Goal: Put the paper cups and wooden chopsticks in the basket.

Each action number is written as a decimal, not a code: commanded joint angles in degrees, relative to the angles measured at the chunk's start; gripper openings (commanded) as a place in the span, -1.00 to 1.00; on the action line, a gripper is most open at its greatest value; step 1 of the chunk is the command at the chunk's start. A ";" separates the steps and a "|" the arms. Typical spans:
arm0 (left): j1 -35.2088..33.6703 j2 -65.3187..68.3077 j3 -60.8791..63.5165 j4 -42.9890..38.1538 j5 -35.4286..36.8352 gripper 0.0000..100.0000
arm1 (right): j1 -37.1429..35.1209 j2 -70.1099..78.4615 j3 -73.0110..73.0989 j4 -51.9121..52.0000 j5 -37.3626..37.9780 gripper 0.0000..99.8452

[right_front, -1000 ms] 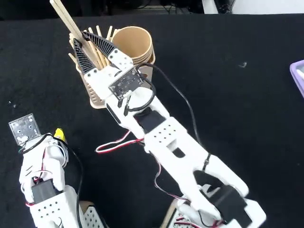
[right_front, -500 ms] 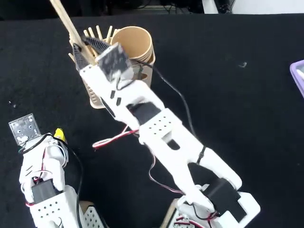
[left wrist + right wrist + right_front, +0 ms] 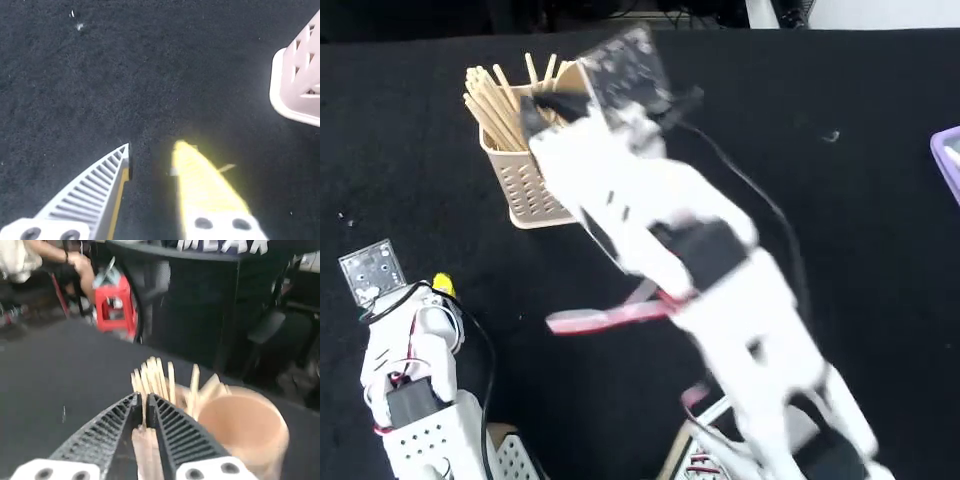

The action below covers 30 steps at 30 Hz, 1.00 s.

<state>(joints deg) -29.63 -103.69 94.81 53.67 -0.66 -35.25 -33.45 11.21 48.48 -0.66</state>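
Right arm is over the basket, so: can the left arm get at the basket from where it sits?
Probably its near wall, yes: nothing stands between the left gripper and the basket. From above, likely not, since the right arm hangs over the basket's opening.

A black cloth (image 3: 880,120) covers the table, and the corner of a purple container (image 3: 947,160) sits at its right edge. Past the table stand a red plastic stool (image 3: 116,299), a black chair (image 3: 159,277) and a dark cabinet front (image 3: 215,305), all dimly lit.

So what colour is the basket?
The basket is pale beige with a perforated lattice wall; clearest in the high view.
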 commanded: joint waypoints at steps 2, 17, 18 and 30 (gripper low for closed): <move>0.75 -0.79 -2.68 2.99 -0.62 -0.90 | 4.31 -14.20 7.87 14.51 -0.18 -0.96; 1.45 -0.97 -5.32 8.00 -0.62 -0.94 | 12.57 -62.55 56.57 16.18 -0.70 -0.95; 2.33 -0.97 -5.76 8.88 -0.62 -0.94 | 12.57 -66.42 58.24 17.58 -0.70 -0.95; 5.67 -0.97 -6.46 10.64 -2.11 -0.94 | 12.48 -72.92 62.73 24.53 -0.79 -0.95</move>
<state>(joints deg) -24.70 -104.22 92.26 63.78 -1.98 -23.91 -103.16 73.54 72.48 -1.10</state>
